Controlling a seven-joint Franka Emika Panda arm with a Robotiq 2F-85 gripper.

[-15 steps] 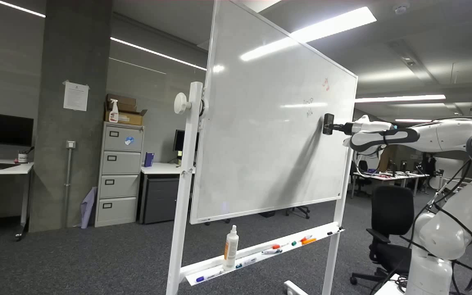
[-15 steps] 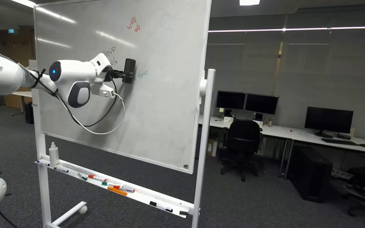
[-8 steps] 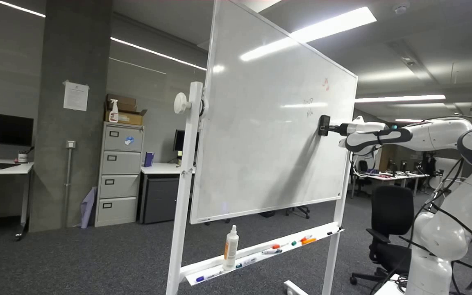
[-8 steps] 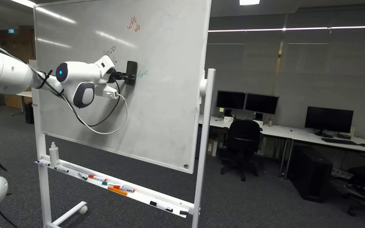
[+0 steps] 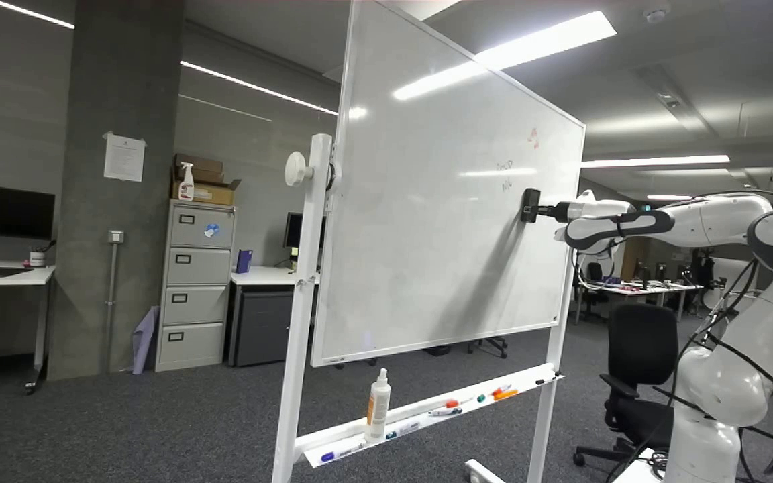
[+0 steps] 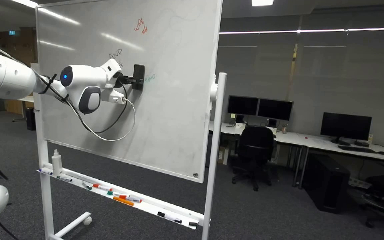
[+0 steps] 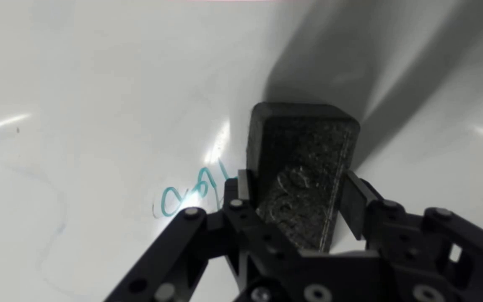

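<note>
Pressing hard could cause the board (image 5: 440, 221) to be tilted. By the gripper (image 7: 298, 193), the eraser (image 6: 139, 71) is gripped at the board's face; by off-centre drag it could be twisted, and green writing (image 7: 201, 188) alongside smeared.

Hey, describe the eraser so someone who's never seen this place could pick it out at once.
Find the big whiteboard, then the gripper at its face. Held in that gripper, just beside the green writing, is the eraser. It is a solid black block, while the green writing, red writing and black writing near it are only thin strokes.
</note>
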